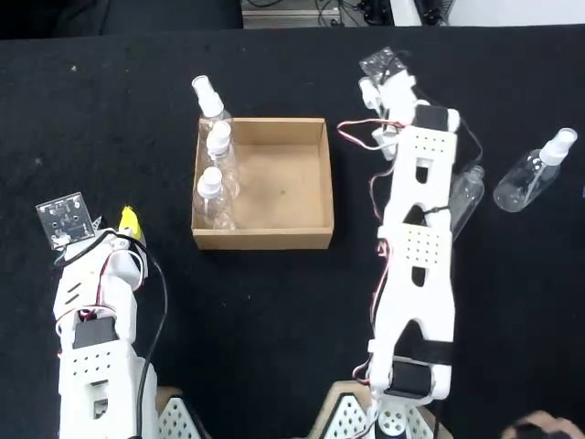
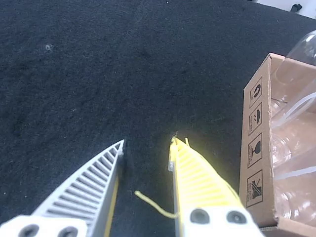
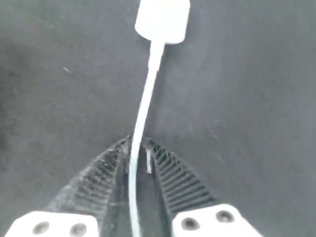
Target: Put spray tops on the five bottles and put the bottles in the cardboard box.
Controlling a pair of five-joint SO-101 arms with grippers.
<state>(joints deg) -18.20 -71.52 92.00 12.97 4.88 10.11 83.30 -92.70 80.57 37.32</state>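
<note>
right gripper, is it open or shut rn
Shut: in the right wrist view the right gripper pinches the thin tube of a white spray top.

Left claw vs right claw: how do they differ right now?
1. The left claw is open; the right claw is shut.
2. The left claw holds nothing; the right claw pinches the thin tube of a spray top, whose white head sticks out past the tips.
3. The left claw sits beside the cardboard box; the right claw is beyond its far corner.
Shared: both are over the black table.
</note>
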